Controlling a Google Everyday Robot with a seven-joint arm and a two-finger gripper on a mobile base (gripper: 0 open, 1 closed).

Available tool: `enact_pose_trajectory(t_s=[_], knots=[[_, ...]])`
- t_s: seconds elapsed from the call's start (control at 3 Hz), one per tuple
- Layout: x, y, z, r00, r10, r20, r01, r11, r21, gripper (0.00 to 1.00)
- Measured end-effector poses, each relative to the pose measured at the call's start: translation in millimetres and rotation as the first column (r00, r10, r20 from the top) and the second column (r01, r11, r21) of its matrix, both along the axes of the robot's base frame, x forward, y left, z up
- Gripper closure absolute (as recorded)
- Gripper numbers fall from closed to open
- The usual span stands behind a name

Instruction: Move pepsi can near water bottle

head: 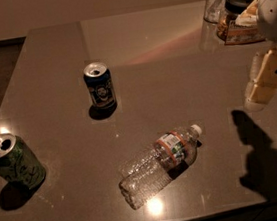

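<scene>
A single robot arm [274,7] enters from the upper right corner of the camera view. The part that shows is a bulky, rounded white shell, cut off by the right edge. Below it hangs the gripper [263,82], built of pale cream-yellow blocky segments, with a small dark dot on one flat face. The gripper sits at the far right, about halfway down the view. It slants downward and to the left, so its lower end is the part furthest left. Warm, dim light falls on it. Only this last stretch of the arm shows.
</scene>
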State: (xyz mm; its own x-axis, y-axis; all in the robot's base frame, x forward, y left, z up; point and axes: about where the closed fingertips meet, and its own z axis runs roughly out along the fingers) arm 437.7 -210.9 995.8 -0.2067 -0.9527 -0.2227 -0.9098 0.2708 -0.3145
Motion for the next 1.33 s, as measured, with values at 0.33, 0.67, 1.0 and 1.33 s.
enact_pose_trajectory(t_s=[0.33, 0.67, 1.0, 1.33], knots=[[0, 0, 0, 1.0, 0.0, 0.0, 0.0, 1.0, 0.0, 0.0], [12, 12, -6, 0.9999, 0.012, -0.01, -0.012, 1.0, 0.029, 0.0], [32, 30, -17, 0.9991, 0.032, -0.029, -0.03, 0.996, 0.078, 0.0], [54, 52, -32, 0.997, 0.059, -0.05, -0.053, 0.991, 0.125, 0.0]])
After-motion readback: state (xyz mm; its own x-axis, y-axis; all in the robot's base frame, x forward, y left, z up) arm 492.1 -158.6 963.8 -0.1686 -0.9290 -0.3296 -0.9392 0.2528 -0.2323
